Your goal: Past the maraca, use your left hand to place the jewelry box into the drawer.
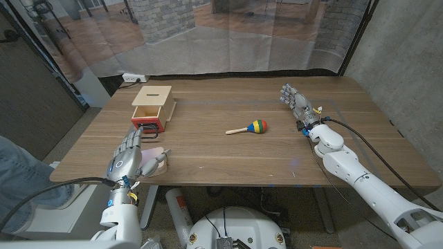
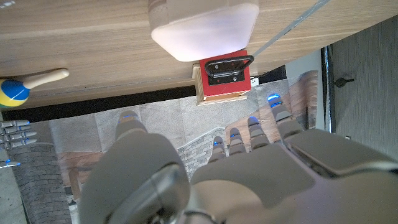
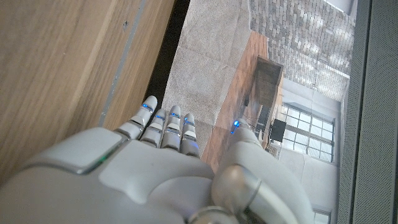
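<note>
A pale pink jewelry box (image 1: pixel 158 155) (image 2: pixel 205 28) lies near the table's front left edge. My left hand (image 1: pixel 127 158) (image 2: pixel 211 180) is right beside it with fingers apart and holds nothing; the hand hides part of the box in the head view. Just beyond stands a small wooden drawer box (image 1: pixel 152 102), its red drawer front (image 1: pixel 148 126) (image 2: pixel 227 73) with a black handle facing the hand. A striped maraca (image 1: pixel 250 127) (image 2: pixel 15 92) lies at the table's middle. My right hand (image 1: pixel 297 104) (image 3: pixel 168 168) is at the right, fingers straight and empty.
A person's leg in blue jeans (image 1: pixel 15 173) shows at the left edge beside the table. A white power strip (image 1: pixel 133 77) sits behind the table's (image 1: pixel 228 159) back edge. A plastic curtain hangs behind.
</note>
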Controlling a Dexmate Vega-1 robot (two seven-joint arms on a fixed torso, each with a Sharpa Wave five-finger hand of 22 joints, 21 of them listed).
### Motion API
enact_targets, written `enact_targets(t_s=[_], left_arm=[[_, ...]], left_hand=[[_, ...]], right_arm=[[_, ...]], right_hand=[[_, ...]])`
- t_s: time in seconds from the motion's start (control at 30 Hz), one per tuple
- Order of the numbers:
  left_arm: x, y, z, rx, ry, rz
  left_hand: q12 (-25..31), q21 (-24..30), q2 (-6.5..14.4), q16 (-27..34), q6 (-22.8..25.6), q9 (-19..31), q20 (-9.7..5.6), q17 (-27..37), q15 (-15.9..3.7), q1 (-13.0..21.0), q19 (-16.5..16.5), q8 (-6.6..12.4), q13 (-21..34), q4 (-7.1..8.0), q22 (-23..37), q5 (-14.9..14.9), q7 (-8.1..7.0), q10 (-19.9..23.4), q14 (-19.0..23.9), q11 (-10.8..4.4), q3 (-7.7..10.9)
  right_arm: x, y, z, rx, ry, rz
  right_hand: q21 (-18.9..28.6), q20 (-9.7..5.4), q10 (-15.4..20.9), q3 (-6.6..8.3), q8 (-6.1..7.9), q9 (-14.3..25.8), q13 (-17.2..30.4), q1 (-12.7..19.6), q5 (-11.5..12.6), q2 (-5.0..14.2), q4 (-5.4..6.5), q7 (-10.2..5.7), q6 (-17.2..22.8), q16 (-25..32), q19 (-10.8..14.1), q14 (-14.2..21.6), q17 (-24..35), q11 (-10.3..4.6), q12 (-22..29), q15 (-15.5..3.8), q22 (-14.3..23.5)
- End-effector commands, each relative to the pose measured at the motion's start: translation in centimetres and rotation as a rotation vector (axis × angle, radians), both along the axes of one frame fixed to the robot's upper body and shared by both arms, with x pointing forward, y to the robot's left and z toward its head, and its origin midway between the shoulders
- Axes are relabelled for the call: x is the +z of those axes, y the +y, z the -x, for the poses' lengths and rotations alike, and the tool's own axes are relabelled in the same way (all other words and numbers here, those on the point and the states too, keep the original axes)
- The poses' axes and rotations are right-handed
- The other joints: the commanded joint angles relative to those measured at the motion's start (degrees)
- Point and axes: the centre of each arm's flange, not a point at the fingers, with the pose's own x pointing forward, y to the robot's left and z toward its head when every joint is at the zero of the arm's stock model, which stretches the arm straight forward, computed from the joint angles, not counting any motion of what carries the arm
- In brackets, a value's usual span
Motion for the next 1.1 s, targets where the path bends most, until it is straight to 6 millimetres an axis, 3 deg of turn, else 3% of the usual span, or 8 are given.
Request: enact_targets(t_s=[0.03, 1.1], left_arm=[[-0.9, -0.7, -1.0, 0.046, 0.032, -0.034], [-3.3, -1.3, -2.8, 0.059, 0.121, -0.012]], left_hand=[[-0.09, -0.03, -0.47, -0.27, -0.35, 0.33, 0.24, 0.21, 0.11, 0.14, 0.61, 0.02, 0.18, -0.16, 0.07, 0.49, -0.14, -0.48, -0.78, -0.60, -0.43], [0.12, -0.63, -0.54, -0.20, 0.02, 0.35, 0.25, 0.26, 0.03, 0.47, 0.81, 0.67, 0.23, -0.27, -0.03, 1.00, -0.16, -1.16, -1.45, -1.31, -0.96]], right_arm=[[0.0, -0.1, 0.0, -0.006, 0.002, 0.001], [-0.8, 0.1, -0.6, -0.014, 0.031, -0.006]], right_hand=[[-0.16, 0.12, 0.17, 0.07, 0.31, 0.18, 0.12, 0.03, 0.31, 0.55, -0.34, -0.21, 0.34, -0.16, 0.39, 0.45, 0.20, -0.40, -0.24, -0.08, 0.32], [-0.84, 0.33, 0.11, 0.06, 0.31, 0.21, 0.13, -0.03, 0.31, 0.58, -0.39, -0.34, 0.43, -0.16, 0.63, 0.56, 0.21, -0.45, -0.29, 0.06, 0.35]])
